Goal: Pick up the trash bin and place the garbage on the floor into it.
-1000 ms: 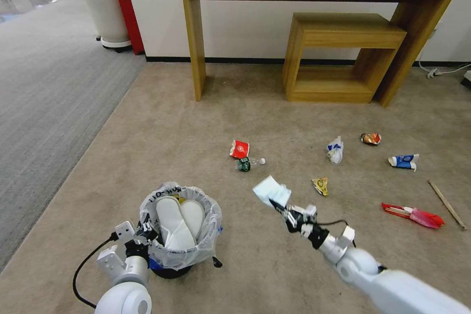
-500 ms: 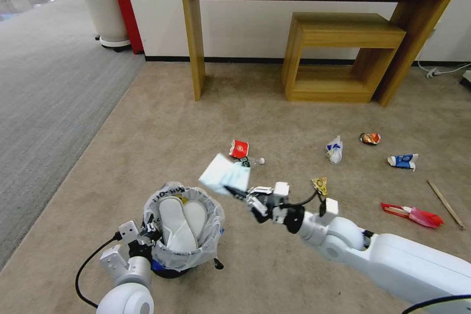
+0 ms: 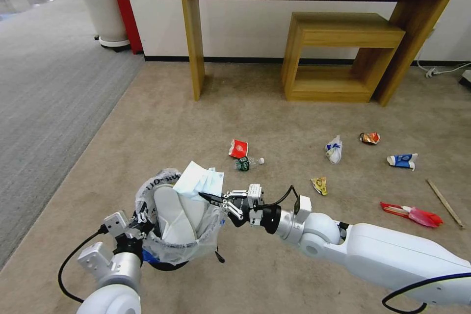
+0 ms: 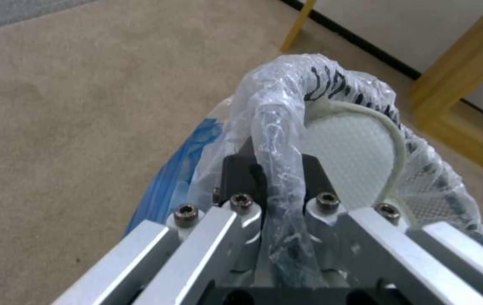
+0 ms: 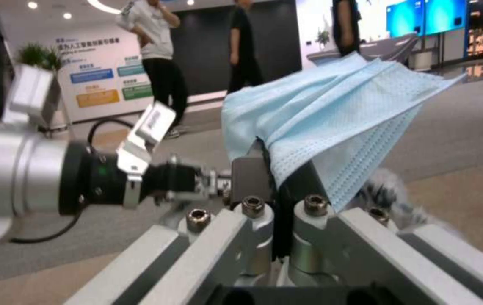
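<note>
Holding one face mask over the trash bin [image 3: 169, 250] with two slippers [image 3: 177, 215].

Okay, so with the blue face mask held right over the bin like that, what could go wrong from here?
The pale blue face mask is light and hangs over the far rim of the trash bin, so on release from the right gripper it may drift onto the floor. Two white slippers stand tall in the bin, so the face mask may perch on top and slide off. The left gripper pinches only the bagged rim, which could slip.
</note>
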You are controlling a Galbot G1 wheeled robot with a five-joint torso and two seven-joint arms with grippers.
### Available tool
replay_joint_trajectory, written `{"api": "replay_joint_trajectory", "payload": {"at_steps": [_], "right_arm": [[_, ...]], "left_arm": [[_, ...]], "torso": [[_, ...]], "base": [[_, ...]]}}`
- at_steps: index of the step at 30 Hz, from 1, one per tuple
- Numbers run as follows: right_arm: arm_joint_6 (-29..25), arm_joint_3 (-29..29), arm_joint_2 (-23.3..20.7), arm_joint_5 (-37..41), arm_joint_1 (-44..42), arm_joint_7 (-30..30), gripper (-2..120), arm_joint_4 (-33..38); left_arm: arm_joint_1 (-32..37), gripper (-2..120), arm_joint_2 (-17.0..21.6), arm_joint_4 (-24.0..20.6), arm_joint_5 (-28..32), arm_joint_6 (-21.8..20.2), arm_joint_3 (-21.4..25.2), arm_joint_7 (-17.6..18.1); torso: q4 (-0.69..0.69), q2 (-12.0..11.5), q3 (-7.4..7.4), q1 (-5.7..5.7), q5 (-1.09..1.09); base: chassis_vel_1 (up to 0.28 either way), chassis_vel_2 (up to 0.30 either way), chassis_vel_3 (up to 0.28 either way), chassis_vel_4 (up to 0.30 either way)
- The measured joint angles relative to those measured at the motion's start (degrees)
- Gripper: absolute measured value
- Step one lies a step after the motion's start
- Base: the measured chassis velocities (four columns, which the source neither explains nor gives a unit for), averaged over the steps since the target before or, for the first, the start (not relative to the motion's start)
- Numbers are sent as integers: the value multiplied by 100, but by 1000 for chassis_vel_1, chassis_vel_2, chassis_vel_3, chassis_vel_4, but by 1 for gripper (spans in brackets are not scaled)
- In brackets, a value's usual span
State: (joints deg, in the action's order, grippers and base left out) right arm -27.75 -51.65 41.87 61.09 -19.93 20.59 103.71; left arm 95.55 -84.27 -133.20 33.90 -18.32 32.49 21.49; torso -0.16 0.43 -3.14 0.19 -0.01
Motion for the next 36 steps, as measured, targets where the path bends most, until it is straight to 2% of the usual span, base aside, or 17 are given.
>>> {"api": "replay_joint_trajectory", "payload": {"at_steps": [4, 6, 12, 24, 26, 27, 30, 32, 34, 36], "right_arm": [[5, -306, 128, 3, 237, -71, 0, -60], [5, -658, 322, 21, 521, -97, 0, -169], [3, -1072, 638, 46, 818, -224, 0, -342], [13, -1209, 697, -71, 786, -403, 0, -492], [23, -1210, 698, -84, 758, -411, 8, -514], [23, -1210, 698, -84, 758, -411, 8, -514], [26, -1201, 691, -102, 743, -411, 22, -511], [26, -1192, 691, -102, 740, -411, 25, -502], [26, -1165, 688, -102, 736, -410, 37, -467], [26, -1154, 686, -102, 734, -410, 41, -453]], "left_arm": [[87, 3, -26, -154, -15, -21, -17, 1], [213, 3, -65, -270, -69, -22, -20, -14], [361, 3, -76, -466, -90, -15, 33, -33], [399, 3, -5, -544, -20, -13, 116, -33], [388, 3, -3, -535, -14, -12, 104, -31], [388, 3, -3, -535, -14, -12, 104, -31], [376, 3, 6, -510, -3, -12, 106, -30], [370, 3, 7, -500, 0, -13, 106, -30], [355, 3, 6, -466, 0, -13, 105, -29], [348, 3, 5, -449, 0, -12, 104, -28]], "torso": [[0, 0, 0, 0, 1], [2, 0, 0, 0, 1], [2, 1, 0, 0, 1], [1, 1, 0, -1, 1], [1, 1, 0, -1, 1], [1, 1, 0, -1, 1], [1, 1, 0, -1, 1], [1, 1, 0, -1, 1], [1, 1, 0, -1, 1], [1, 1, 0, -1, 1]], "base": [[0, 0, 0, 0], [0, 0, 0, 0], [0, 0, 0, 0], [0, 0, 0, 0], [0, 0, 0, 0], [0, 0, 0, 0], [0, 0, 0, 0], [0, 0, 0, 0], [0, 0, 0, 0], [0, 0, 0, 0]]}}
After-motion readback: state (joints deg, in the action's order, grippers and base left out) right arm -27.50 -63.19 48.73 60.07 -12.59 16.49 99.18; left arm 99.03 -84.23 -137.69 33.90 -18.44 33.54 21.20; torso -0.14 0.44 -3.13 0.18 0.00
